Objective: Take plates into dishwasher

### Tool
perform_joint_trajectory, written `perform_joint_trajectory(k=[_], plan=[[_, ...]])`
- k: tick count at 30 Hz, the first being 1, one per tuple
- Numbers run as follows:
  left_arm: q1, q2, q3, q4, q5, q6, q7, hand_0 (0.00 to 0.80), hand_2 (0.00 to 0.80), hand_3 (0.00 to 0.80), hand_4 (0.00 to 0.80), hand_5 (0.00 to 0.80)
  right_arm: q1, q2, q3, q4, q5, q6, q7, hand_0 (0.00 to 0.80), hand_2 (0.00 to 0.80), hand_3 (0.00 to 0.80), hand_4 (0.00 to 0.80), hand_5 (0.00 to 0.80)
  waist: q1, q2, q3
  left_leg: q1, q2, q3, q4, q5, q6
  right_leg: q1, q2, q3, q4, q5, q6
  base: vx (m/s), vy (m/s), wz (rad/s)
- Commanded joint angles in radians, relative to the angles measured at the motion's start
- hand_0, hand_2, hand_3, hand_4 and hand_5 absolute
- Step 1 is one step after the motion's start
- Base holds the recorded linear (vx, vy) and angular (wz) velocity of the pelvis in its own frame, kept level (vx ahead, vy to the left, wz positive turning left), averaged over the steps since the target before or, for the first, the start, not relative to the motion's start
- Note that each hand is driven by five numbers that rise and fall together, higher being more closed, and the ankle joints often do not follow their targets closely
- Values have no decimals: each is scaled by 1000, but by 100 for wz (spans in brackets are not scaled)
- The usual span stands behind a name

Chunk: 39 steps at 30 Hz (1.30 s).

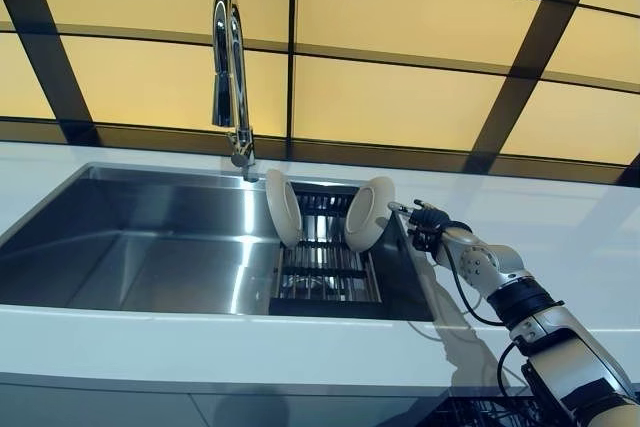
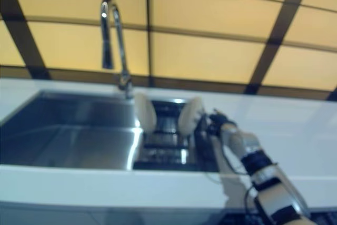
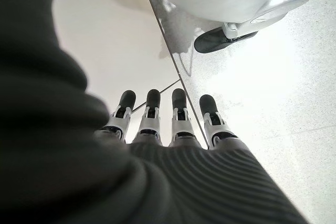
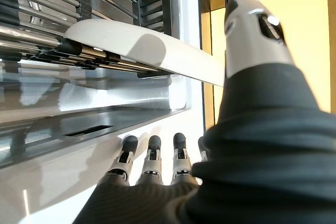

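Right hand [image 1: 428, 224] open, nothing held; plate [image 1: 368, 213] just beside fingertips, glazed, slippery, breakable, best pinched at rim.

The sink [image 1: 150, 247] and tap [image 1: 228, 67] are showing polished, mirror-bright metal. The two plates [image 1: 368, 213] are looking like smooth, glossy white ceramic, the table [image 1: 200, 342] a sleek white.
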Motion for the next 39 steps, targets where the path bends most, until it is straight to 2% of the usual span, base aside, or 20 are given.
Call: perform_joint_trajectory(k=[1, 39], plan=[[-54, 17, -57, 19, 2, -13, 5, 0, 0, 0, 0, 0, -128, -25, -3, 46, -24, -54, 1, 0, 0, 0, 0, 0, 17, -27, -12, -26, -48, -10, 7, -35, 36, 16, 19, 30, 48, -67, 10, 0, 0, 0], [-69, 17, -67, 12, 5, -6, 10, 0, 0, 0, 0, 0, -137, 12, 20, 54, -42, -38, 34, 0, 0, 0, 0, 0, 28, -35, 2, -32, -50, -12, 9, -35, 40, 12, 19, 29, 48, -63, 8, 0, 0, 0]])
